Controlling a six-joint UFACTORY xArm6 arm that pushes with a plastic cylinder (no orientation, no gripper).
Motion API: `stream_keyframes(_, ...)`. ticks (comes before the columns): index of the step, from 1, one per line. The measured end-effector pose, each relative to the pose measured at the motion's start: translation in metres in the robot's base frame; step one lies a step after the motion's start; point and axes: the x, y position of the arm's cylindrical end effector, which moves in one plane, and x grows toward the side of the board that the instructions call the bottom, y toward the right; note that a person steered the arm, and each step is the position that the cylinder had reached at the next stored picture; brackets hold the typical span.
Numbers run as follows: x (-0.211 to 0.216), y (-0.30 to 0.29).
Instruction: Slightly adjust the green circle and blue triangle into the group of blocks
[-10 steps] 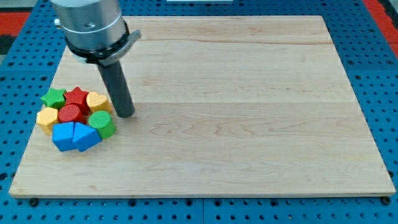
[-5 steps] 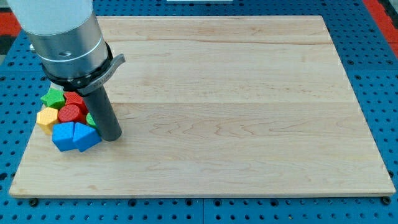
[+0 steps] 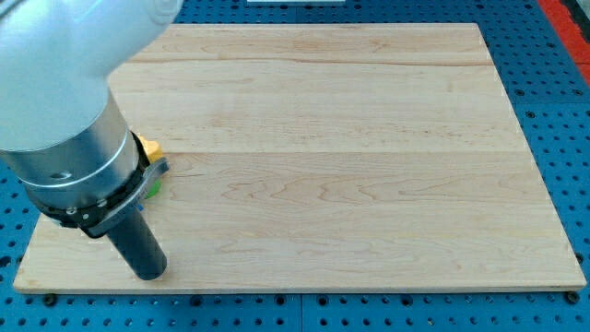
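Note:
The arm's big grey body covers the view's left side and hides nearly the whole group of blocks. Only a sliver of a yellow block and a sliver of the green circle show at the arm's right edge. The blue triangle is hidden. My tip rests on the wooden board near its bottom-left corner, below the place where the group lay.
The board lies on a blue pegboard table. The board's bottom edge runs just under my tip, and the upper part of its left edge is hidden by the arm.
My tip has moved down and slightly left, from beside the green circle to near the board's bottom edge. The arm now covers the blocks that showed before.

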Motion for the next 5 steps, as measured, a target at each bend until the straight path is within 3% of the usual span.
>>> stream_keyframes(1, -0.026, -0.012)
stream_keyframes(5, -0.051, -0.036)
